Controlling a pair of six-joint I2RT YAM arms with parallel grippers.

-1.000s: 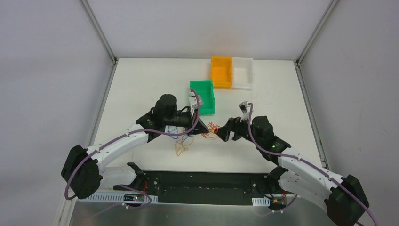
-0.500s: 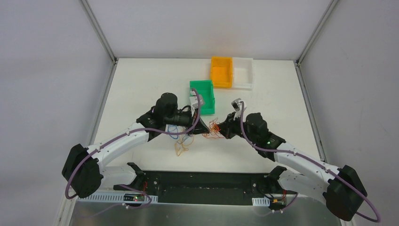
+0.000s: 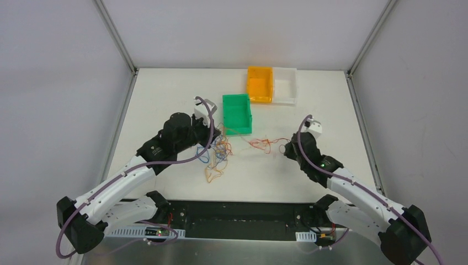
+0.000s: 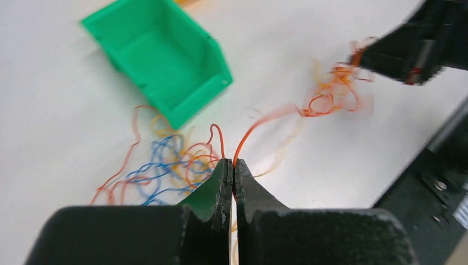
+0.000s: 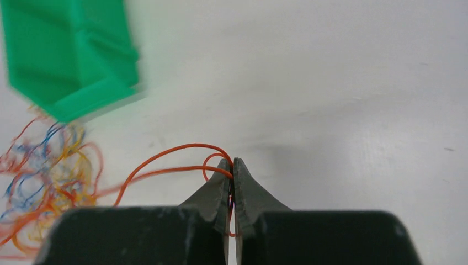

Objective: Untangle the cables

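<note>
While shut, both end effectors [image 4: 232, 165] [image 5: 232, 164] on cables [image 5: 187, 146]

The white desk [image 3: 165, 94] carries 3 far-side containers: green bin [image 3: 237, 113], orange bin [image 3: 259, 84], white bin [image 3: 285, 85]; cables [image 3: 218, 154] sprawl centrally.

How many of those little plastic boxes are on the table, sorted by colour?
Green box: 1
Orange box: 1
White box: 1
Total: 3
</note>
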